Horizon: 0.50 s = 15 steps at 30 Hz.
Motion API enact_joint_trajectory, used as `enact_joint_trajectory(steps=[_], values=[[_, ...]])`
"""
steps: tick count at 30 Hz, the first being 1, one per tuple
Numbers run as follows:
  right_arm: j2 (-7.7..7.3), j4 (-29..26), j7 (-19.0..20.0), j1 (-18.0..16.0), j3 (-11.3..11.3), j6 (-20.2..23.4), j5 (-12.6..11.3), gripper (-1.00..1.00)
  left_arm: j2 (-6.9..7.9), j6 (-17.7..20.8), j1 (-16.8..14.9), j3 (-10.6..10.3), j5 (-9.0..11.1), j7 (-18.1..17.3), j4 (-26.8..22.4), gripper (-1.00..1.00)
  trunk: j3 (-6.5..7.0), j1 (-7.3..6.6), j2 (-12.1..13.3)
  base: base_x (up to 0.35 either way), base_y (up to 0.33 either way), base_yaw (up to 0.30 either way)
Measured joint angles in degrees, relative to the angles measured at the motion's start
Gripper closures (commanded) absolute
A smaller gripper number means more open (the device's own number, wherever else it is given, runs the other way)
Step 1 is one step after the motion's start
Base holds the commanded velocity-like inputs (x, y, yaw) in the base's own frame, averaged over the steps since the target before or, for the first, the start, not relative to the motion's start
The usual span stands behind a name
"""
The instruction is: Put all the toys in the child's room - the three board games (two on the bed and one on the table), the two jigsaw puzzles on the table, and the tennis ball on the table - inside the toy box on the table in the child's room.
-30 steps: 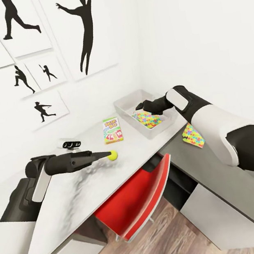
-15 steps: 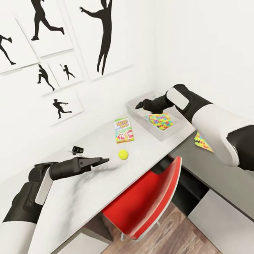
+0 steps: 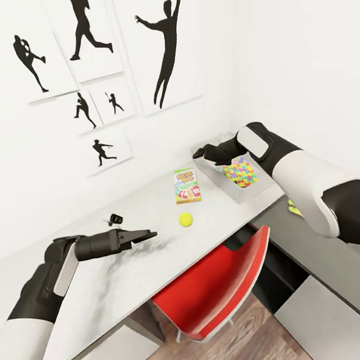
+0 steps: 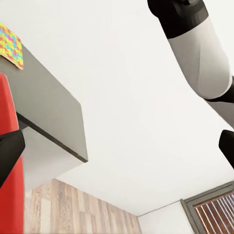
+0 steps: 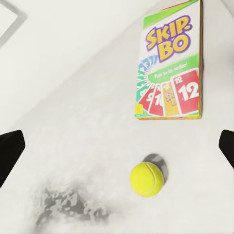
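The yellow tennis ball (image 3: 185,219) lies on the table (image 3: 103,282) just ahead of the left gripper (image 3: 146,234), whose jaws gape empty, with bare tabletop all around it.

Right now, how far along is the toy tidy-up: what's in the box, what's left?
Done: one jigsaw puzzle lies in the toy box. In hand: nothing; the left gripper, open, points toward the tennis ball, and the right gripper, open, hovers at the box. Left: the ball and the Skip-Bo board game on the table, the second puzzle on the darker top.
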Motion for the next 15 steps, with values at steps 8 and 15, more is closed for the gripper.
enact_joint_trajectory(steps=[8,15], values=[[-0.67,-0.1,0.1,0.9,0.0,0.1,-0.3,-1.0,0.06,-0.2,0.6,0.3,0.0,0.1,-0.3,-1.0,0.76,0.0,0.0,0.0,0.0,0.005],[-0.76,-0.1,0.0,1.0,0.0,0.1,-0.2,-1.0,-0.04,-0.2,0.7,0.0,-0.1,0.1,-0.1,-1.0,1.43,0.0,0.0,0.0,0.0,0.0]])
